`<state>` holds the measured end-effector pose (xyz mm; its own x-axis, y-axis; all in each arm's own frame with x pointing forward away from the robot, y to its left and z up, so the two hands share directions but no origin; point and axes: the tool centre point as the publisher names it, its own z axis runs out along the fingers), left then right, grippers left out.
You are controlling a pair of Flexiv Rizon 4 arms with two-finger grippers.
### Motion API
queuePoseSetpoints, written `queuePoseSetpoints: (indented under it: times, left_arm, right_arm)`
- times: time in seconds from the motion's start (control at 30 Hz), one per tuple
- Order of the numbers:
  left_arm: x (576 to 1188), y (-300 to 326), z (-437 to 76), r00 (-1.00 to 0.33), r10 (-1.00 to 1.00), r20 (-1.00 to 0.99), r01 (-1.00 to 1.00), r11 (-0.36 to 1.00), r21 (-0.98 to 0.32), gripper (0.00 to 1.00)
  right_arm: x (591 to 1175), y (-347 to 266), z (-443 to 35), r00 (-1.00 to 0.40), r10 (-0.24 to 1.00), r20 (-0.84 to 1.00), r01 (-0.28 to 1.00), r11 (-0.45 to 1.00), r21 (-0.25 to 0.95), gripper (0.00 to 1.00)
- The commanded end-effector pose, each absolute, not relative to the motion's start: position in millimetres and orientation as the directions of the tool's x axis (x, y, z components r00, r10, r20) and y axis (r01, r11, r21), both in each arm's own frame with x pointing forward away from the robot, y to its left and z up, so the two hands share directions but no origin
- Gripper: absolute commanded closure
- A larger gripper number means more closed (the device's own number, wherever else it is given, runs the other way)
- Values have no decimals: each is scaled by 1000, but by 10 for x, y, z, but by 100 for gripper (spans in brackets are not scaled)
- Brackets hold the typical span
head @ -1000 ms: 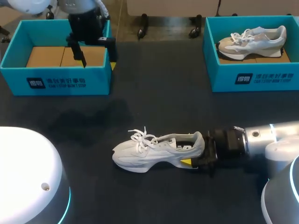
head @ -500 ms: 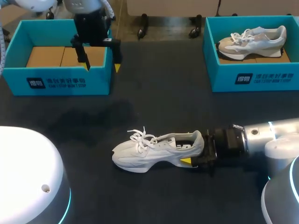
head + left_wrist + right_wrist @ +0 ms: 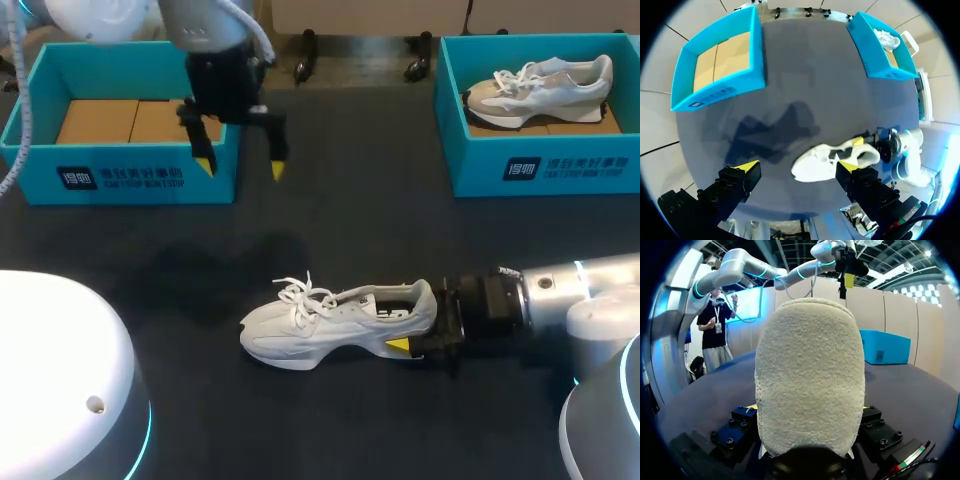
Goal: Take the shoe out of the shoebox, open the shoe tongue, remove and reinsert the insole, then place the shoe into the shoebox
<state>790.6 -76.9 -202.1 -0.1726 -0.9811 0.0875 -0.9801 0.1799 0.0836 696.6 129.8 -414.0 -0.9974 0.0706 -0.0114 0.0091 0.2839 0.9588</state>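
Observation:
The white shoe (image 3: 330, 325) lies on its sole in the middle of the dark table, toe pointing left, laces loose. My right gripper (image 3: 415, 322) comes in from the right and is shut on the shoe's heel, one yellow tip against the near side. In the right wrist view the heel (image 3: 809, 375) fills the space between the fingers. My left gripper (image 3: 241, 167) hangs open in the air by the right front corner of the left blue shoebox (image 3: 120, 178), holding nothing. Seen from the left wrist, the shoe (image 3: 832, 160) lies far below its spread fingers.
The left shoebox holds brown cardboard inserts (image 3: 100, 120). A second blue shoebox (image 3: 545, 165) at the back right holds another pale shoe (image 3: 545, 85). Bare tabletop lies between the boxes and around the white shoe.
My left gripper has moved right and toward the front, from over the left shoebox to past its right wall. The right gripper and the shoe have stayed in place.

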Motion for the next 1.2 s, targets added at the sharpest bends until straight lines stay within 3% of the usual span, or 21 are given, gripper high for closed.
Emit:
queuePoseSetpoints:
  times: [0.03,0.3,0.73,1.2]
  left_arm:
    - [7705,-915,-2110,-164,-984,76,-983,169,70,0]
    - [7376,-1369,-2388,-138,-988,66,-979,147,143,0]
    - [7376,-1369,-2388,-138,-988,66,-979,147,143,0]
    - [6986,-1958,-2727,-164,-985,-50,-976,155,153,0]
  right_arm:
    - [6971,1318,-4128,-998,69,-10,10,290,957,100]
    - [6971,1318,-4128,-998,69,-10,10,290,957,100]
    - [6971,1318,-4128,-998,69,-10,10,290,957,100]
    - [6971,1318,-4128,-998,69,-10,10,290,957,100]
